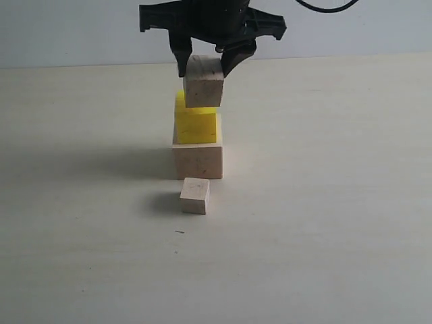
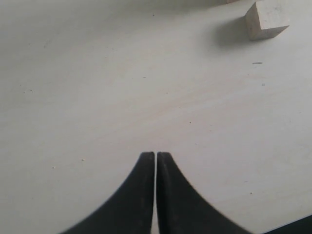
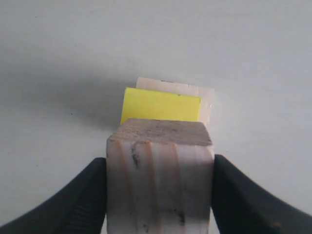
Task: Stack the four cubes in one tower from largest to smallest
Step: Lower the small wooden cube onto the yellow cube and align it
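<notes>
Medium cube (image 1: 203, 84) held aloft, two others stacked beneath it
Nearest, the small cube (image 1: 194, 196) sits alone on the table (image 1: 324, 202); just behind it the large wood cube (image 1: 197, 162) carries the yellow cube (image 1: 196, 126). Above those, the right gripper (image 1: 204, 67) pinches the striped medium cube by its sides; whether it touches yellow is unclear. The left gripper (image 2: 156, 156) is pressed closed, empty.

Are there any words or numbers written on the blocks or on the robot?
None: no words, numbers or signs can be read in any view.
The big cube, yellow cube, striped cube and small cube all have plain faces.
The black right hand holding the striped cube shows no label.
</notes>
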`<state>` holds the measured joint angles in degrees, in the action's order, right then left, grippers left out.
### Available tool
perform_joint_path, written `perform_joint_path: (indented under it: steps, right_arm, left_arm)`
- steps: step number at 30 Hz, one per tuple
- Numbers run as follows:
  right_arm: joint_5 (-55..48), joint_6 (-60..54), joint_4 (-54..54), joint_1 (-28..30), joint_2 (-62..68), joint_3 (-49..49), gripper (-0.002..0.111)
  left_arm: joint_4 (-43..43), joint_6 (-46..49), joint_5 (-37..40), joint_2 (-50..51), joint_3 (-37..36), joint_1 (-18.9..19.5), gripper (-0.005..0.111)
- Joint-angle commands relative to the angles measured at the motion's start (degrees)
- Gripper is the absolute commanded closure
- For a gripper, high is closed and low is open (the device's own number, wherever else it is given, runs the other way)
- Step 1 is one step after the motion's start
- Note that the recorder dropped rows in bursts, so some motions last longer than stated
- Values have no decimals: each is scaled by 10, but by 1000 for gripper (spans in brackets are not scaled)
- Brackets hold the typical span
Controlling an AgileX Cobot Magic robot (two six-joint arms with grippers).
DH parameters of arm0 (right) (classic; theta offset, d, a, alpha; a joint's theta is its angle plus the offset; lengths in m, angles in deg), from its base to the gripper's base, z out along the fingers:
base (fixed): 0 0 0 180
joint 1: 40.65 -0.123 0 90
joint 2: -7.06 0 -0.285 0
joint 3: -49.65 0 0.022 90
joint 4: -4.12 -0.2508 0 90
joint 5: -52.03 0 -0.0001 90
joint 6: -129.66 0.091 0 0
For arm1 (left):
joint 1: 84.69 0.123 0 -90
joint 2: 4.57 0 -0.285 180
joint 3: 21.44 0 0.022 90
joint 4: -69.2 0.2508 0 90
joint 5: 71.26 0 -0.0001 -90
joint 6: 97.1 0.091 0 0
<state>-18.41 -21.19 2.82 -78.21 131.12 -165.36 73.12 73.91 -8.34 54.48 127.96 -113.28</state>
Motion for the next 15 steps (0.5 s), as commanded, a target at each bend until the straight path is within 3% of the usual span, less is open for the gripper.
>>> perform_joint_path:
  steps: [1,15]
  right_arm:
    - [10,-6,-18,2,4,2,108]
    - [31,8,-12,2,5,2,108]
  left_arm:
    - [-2,0,-6,-2,-1,0,103]
    - [-2,0,-7,-2,-1,0,103]
